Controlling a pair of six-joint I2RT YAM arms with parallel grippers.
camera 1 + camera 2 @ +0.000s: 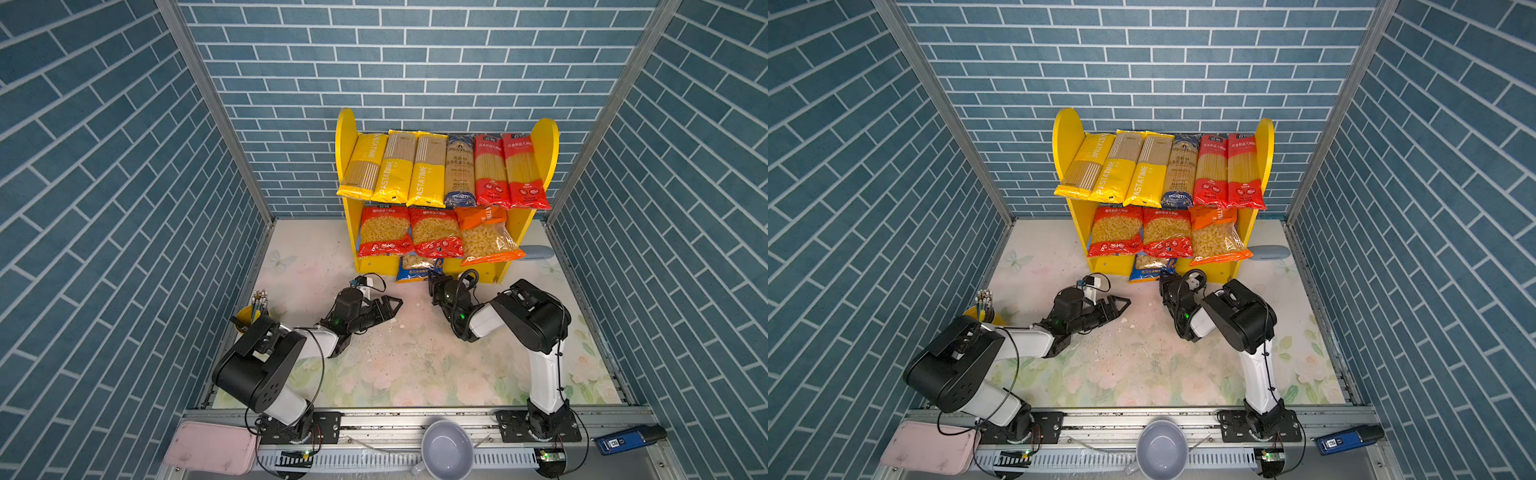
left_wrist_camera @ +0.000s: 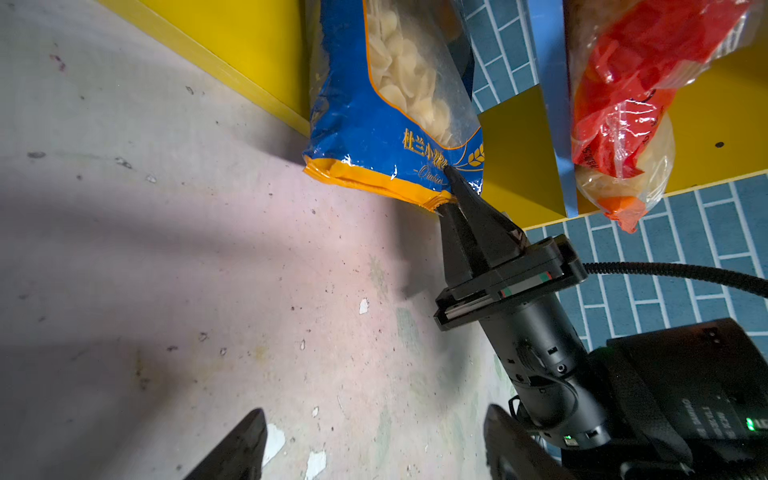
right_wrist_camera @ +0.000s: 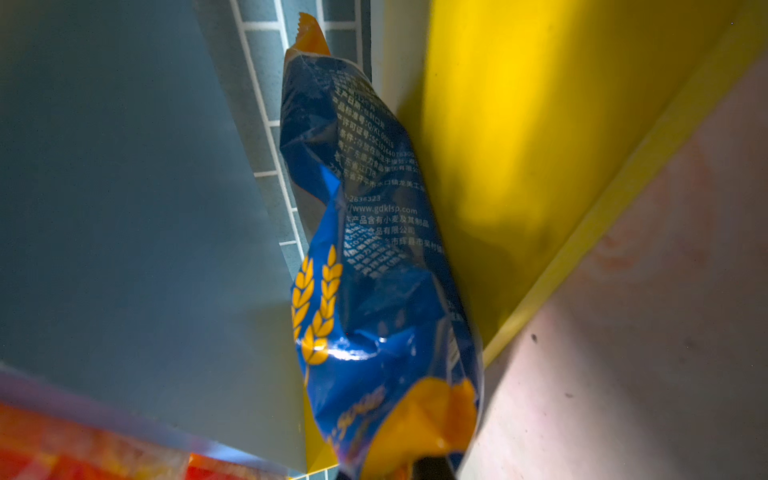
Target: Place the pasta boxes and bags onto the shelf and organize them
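Nearest you, a pale grey-blue round bowl is sitting at the middle of the near edge. A flat pink pouch is lying at the near left.

Just beyond them, your left gripper is hovering over the floral tabletop. It is pointing right, with its jaws standing wide apart and nothing between them.

To its right and slightly farther, your right gripper is reaching toward the foot of the small wooden shelf with yellow round-topped sides. Its jaws are clamping the near right corner of the blue plastic short-pasta bag with orange seams. That bag is lying low at the shelf's front, beneath the blue lower board, with its near end poking out toward you. You cannot tell whether the bag is resting on the tabletop or being lifted.

Above it, on the lower tier, two red short-pasta bags are sitting side by side at the left and middle. An orange short-pasta bag is tilting at the right, overhanging the front edge.

Farthest and highest, the upper tier is carrying a row of long packs. From left to right these are three yellow "PASTATIME" spaghetti packs, one dark-blue spaghetti pack and two red spaghetti packs. Their near ends are hanging over the front.
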